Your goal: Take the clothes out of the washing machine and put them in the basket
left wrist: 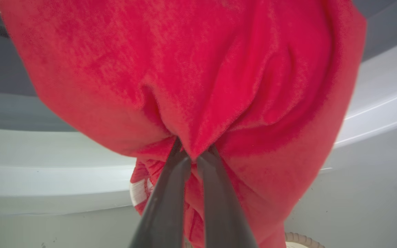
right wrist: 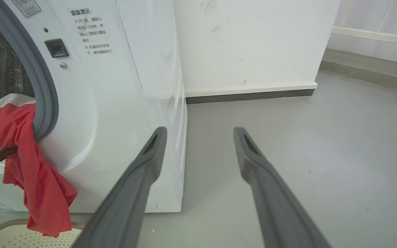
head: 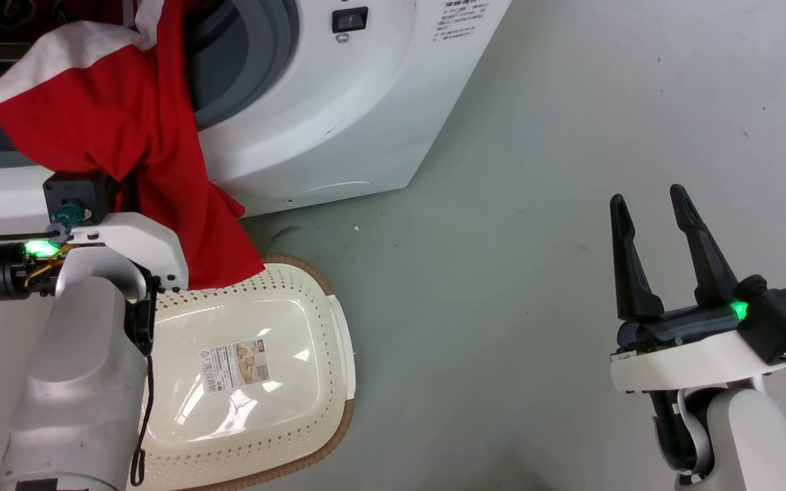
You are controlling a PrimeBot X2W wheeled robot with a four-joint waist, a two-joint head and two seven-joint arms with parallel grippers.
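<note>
Grey floor (head: 536, 239), white front-loading washing machine (head: 366, 88).
Left tool (left wrist: 193, 153) clamps red fabric garment (head: 113, 116), which may snag the grey rubber seal (head: 263, 48); right tool (head: 647, 194) spread, empty.

Mouth of the washing machine (head: 338, 102): lower part blocked by the red garment (head: 127, 123), which drapes over the seal and hangs down over the far left corner of the basket (head: 297, 286). Left forearm (head: 72, 382) overlaps the basket's left edge; the rest of its inside is open from above. Floor (head: 536, 239) right of machine and basket is bare, with the right gripper (head: 647, 194) over it, jaws apart. Wall (right wrist: 253, 44) closes off behind the machine.
</note>
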